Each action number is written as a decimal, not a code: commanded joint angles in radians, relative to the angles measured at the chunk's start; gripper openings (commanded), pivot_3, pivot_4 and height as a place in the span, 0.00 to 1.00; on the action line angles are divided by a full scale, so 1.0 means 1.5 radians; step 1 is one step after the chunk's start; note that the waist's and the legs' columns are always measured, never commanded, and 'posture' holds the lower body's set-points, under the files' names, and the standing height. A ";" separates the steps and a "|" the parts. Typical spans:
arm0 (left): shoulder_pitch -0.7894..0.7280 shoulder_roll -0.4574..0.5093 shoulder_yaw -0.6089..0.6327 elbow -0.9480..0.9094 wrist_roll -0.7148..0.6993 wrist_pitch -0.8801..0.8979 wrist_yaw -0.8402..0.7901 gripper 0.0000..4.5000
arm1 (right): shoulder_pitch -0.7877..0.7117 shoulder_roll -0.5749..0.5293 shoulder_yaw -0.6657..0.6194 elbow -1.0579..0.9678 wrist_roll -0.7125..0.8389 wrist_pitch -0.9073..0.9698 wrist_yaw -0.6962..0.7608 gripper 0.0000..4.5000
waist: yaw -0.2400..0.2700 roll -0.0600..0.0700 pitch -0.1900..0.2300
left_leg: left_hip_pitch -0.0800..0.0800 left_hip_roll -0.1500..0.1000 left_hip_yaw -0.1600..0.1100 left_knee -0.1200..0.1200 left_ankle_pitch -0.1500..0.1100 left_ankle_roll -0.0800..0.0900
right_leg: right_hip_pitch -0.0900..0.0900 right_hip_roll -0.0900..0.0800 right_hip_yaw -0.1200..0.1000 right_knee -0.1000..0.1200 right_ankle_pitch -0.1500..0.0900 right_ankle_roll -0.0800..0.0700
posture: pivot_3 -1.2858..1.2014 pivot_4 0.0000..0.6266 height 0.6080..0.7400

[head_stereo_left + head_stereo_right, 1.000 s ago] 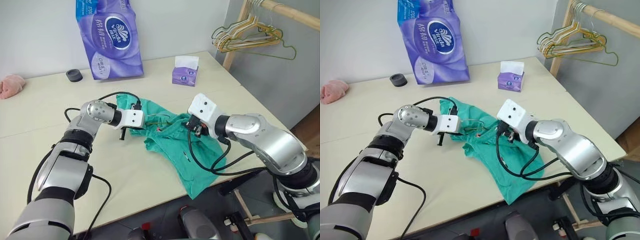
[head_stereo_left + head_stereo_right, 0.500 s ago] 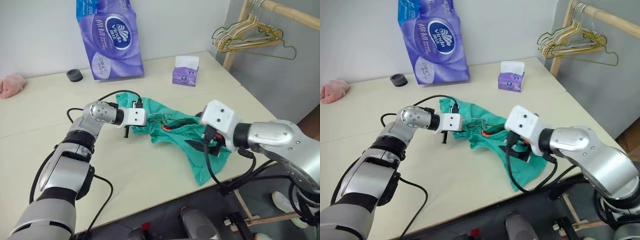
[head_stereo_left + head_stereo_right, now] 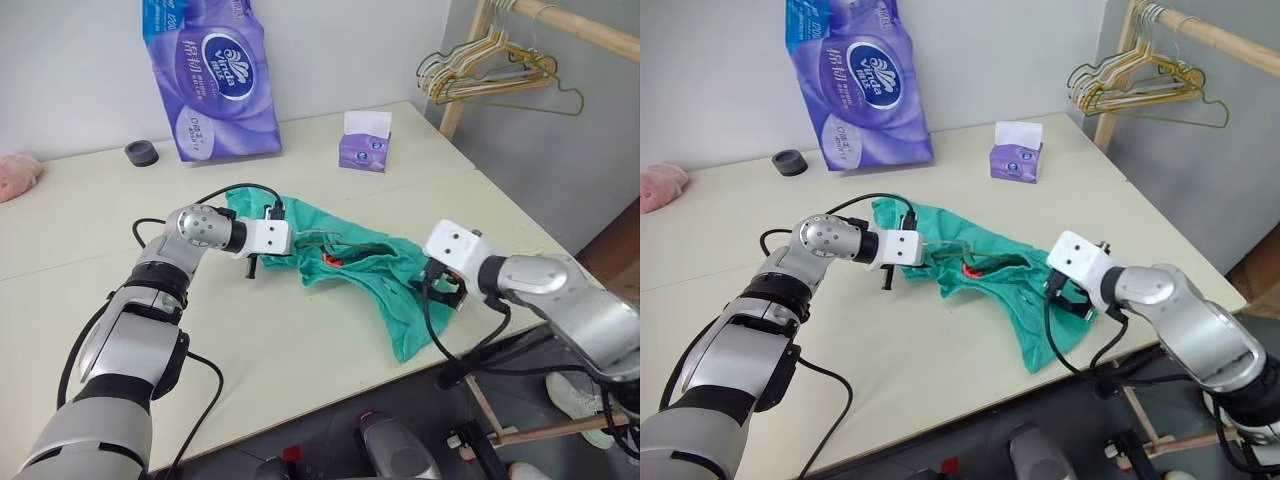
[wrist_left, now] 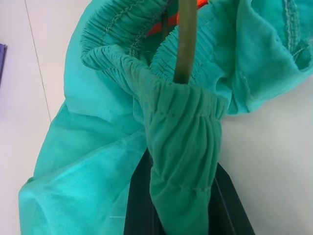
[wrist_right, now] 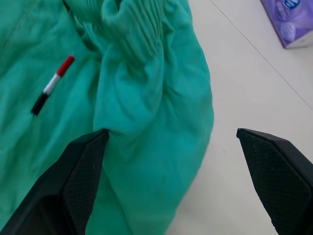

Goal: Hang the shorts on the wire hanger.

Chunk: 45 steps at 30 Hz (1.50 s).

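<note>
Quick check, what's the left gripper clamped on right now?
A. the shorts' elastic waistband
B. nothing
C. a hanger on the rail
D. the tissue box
A: the left gripper is shut on the gathered waistband of the shorts, beside the wire hanger.

I've got a pale cream table (image 3: 90, 250) against a plain light wall (image 3: 70, 70), with a wooden rail (image 3: 580, 30) off to my right, grey floor (image 3: 320, 440) below.

Bright even indoor light, soft faint shadows, sharp focus, no glare
</note>
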<state>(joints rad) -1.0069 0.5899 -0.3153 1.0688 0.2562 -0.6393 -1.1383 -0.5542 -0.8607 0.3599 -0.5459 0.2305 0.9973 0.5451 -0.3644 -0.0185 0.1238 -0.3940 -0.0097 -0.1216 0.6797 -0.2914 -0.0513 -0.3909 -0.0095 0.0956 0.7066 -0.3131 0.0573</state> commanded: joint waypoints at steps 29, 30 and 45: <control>0.008 -0.016 0.038 -0.031 -0.055 -0.012 -0.018 0.00 | -0.153 0.168 0.107 0.240 -0.201 -0.141 0.154 0.00 | -0.010 0.000 0.000 | 0.000 0.000 -0.001 0.000 0.000 0.000 | 0.000 -0.002 -0.001 0.001 0.000 0.000 | 0.37 0.13 1.00; 0.007 -0.013 0.045 -0.029 -0.060 -0.013 -0.015 0.00 | -0.150 0.167 0.103 0.235 -0.201 -0.138 0.156 0.00 | -0.010 0.000 0.000 | 0.000 0.000 -0.001 0.000 0.000 0.000 | 0.000 -0.002 -0.001 0.001 0.000 0.000 | 0.37 0.13 1.00; -0.028 0.016 0.109 0.071 -0.071 0.025 0.065 0.72 | -0.107 0.138 0.053 0.138 -0.176 -0.086 0.190 0.00 | -0.012 0.000 0.000 | 0.000 -0.001 -0.001 0.000 0.000 0.000 | 0.000 -0.002 -0.002 0.002 0.000 0.000 | 0.37 0.13 1.00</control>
<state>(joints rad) -1.0090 0.5894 -0.1705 1.1709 0.1429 -0.5969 -1.0843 -0.7143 -0.6406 0.4861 -0.2894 -0.0483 0.8641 0.8185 -0.3828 -0.0183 0.1235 -0.3942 -0.0111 -0.1240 0.6799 -0.2914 -0.0514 -0.3916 -0.0130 0.0917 0.7090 -0.3131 0.0573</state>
